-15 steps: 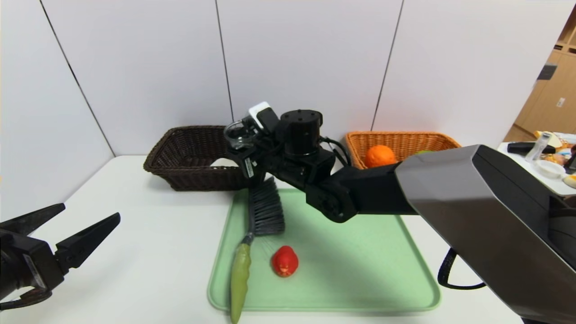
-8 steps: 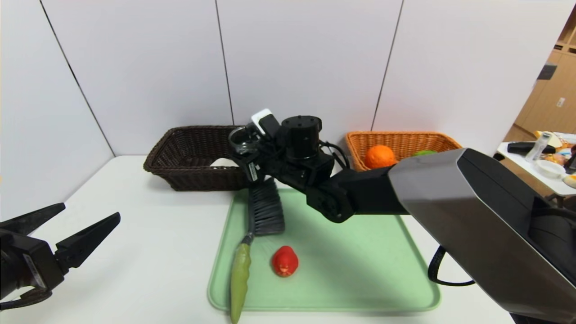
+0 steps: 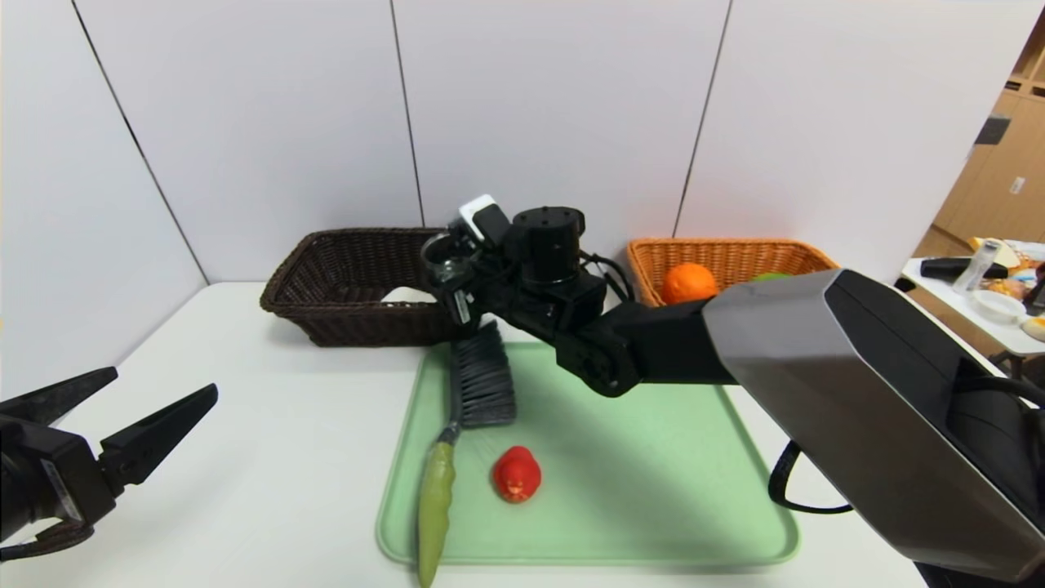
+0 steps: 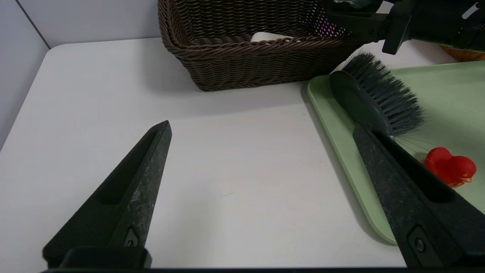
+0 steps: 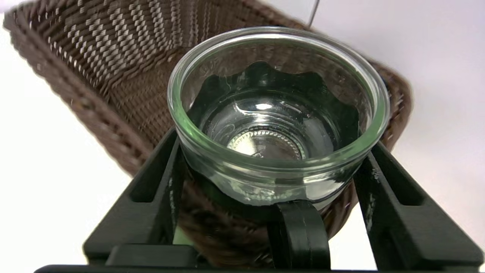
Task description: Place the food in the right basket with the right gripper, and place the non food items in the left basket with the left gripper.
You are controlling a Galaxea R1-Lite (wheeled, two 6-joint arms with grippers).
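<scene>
My right gripper (image 3: 447, 271) is shut on the small glass cup (image 3: 443, 260) and holds it upright over the right end of the dark brown left basket (image 3: 326, 273). In the right wrist view the cup (image 5: 273, 125) sits between the fingers (image 5: 159, 178), black handle towards the camera, with the basket (image 5: 94, 57) behind. The white bar (image 3: 406, 295) lies in that basket. The orange (image 3: 688, 282) and the green fruit (image 3: 767, 277) lie in the orange-tan right basket (image 3: 735, 255). The brush (image 3: 482, 384) and the red toy (image 3: 516, 474) lie on the tray. My left gripper (image 3: 162, 384) is open and empty at the near left.
A light green tray (image 3: 653, 490) lies at the table's middle front. The brush's green handle (image 3: 433, 514) sticks out over its near left edge. A side table with clutter (image 3: 996, 294) stands at the far right. White wall panels stand behind the baskets.
My right gripper with the glass cup has shifted slightly down and to the right at the dark basket's right end. The left arm has not moved.
</scene>
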